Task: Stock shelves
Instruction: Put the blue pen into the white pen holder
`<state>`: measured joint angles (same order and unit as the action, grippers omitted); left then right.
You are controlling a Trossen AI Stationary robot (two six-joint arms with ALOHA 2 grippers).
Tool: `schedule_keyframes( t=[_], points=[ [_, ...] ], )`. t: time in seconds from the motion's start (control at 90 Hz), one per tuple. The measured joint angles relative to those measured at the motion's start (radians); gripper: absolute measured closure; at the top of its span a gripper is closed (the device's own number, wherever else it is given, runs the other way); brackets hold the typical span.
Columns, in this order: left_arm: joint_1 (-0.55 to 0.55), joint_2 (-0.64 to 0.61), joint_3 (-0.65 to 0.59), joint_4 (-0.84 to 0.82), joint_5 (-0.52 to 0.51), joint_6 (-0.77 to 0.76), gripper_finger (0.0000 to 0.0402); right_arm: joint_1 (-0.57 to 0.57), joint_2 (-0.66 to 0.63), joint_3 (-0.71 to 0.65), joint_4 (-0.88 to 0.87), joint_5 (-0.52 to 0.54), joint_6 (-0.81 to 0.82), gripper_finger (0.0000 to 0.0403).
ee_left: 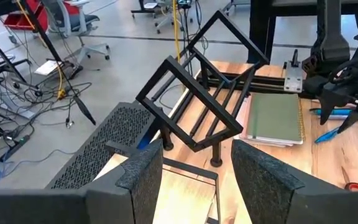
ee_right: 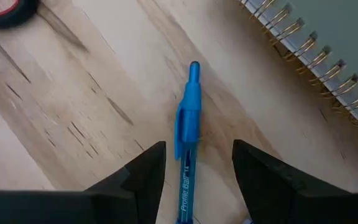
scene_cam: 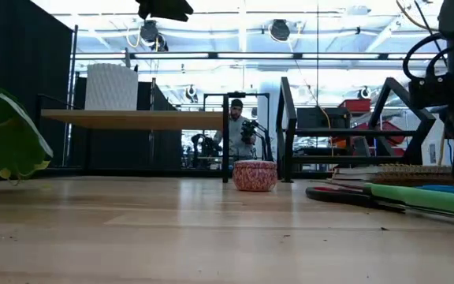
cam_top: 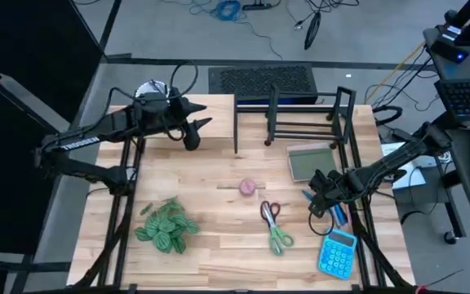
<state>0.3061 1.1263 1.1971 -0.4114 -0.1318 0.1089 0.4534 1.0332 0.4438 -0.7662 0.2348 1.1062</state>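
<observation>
Our right gripper (ee_right: 194,171) sits low with fingers spread around the blue pen (ee_right: 187,127), lined up to pinch it; our left gripper (ee_left: 194,177) hovers spread, empty, near the black wire rack (ee_left: 197,93).

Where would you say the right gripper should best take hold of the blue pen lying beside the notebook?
Probably mid-barrel, from straight above: the blue pen lies flat on the table, and the open right gripper already straddles it, fingers either side of the barrel.

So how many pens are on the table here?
2 visible: one blue pen lies between the right gripper's open fingers, another beside the green notebook. The arm may hide more.
</observation>
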Motion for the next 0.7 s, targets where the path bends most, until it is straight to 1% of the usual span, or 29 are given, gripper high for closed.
schedule_keyframes(
  t=[0.344,0.422,0.5,0.7],
  points=[
    [0.000,0.000,0.000,-0.002,0.001,-0.003,0.0223,0.000,0.066,0.000,0.035,0.000,-0.001,0.0234],
    [0.000,0.002,0.000,-0.008,0.026,-0.025,0.0223,0.000,0.080,0.000,0.042,0.000,-0.002,0.0234],
    [-0.001,0.017,0.001,-0.013,0.053,-0.026,0.0223,0.000,0.093,0.000,0.044,0.000,-0.002,0.0234],
    [-0.034,0.089,0.001,-0.027,0.076,-0.027,0.0223,0.000,0.130,0.000,0.056,-0.001,-0.002,0.0234]
  ],
)
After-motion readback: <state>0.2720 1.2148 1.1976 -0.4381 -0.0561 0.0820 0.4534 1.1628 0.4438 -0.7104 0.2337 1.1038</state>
